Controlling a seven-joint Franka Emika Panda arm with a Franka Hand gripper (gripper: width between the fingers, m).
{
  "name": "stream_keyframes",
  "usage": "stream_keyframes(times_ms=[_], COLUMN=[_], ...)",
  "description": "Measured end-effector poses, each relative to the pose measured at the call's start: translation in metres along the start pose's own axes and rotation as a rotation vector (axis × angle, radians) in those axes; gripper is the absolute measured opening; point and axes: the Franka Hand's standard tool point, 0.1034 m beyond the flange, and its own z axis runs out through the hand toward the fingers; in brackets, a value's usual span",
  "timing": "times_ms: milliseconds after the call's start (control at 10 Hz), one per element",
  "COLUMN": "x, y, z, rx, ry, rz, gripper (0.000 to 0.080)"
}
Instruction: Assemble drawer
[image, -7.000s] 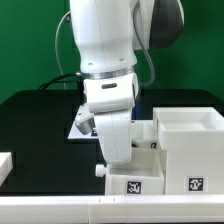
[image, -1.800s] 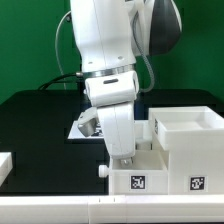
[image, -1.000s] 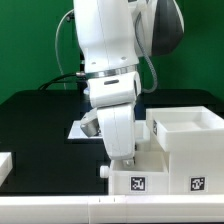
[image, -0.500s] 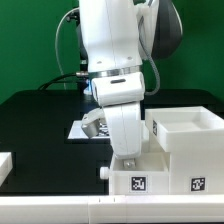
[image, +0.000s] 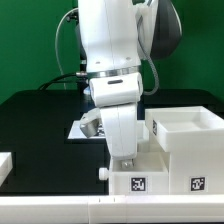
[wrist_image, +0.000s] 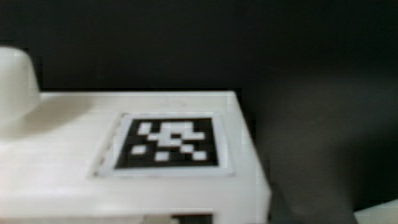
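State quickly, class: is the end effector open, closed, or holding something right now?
End effector: cannot be told; fingers not clear enough to judge at the tray.

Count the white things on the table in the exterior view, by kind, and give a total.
Housing: 1
Knobbed tray: 1
White piece cut off at the exterior view's left edge, kind unclear: 1
Marker board: 1
Long rail along the front: 1
Total: 5
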Motion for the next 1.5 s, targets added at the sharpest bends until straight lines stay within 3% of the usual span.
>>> stream_keyframes(times_ms=[200, 300, 400, 500, 900, 1400, 1500], x=[-0.0003, -0.0018, -0.0028, -0.0025, -0.0016, -0.0021, -0.0025], y=[-0.0007, -0.0053, -0.0016, -0.0014, -0.0021, -0.0014, -0.0014], z=[0.0003, 0.001, -0.0002, 0.0005, 0.001, 0.0002, 0.0003], rx=[0.002, 0.068, 0.088, 0.078, 0.077, 0.025, 0.024], ry=[0.0, -0.004, -0.005, -0.004, -0.005, -0.018, -0.018], rz=[0.001, 0.001, 0.002, 0.002, -0.008, -0.061, -0.06], gripper=[0.0041, 0.0041, 0.0041, 0.0041, 0.0041, 0.0041, 0.0041])
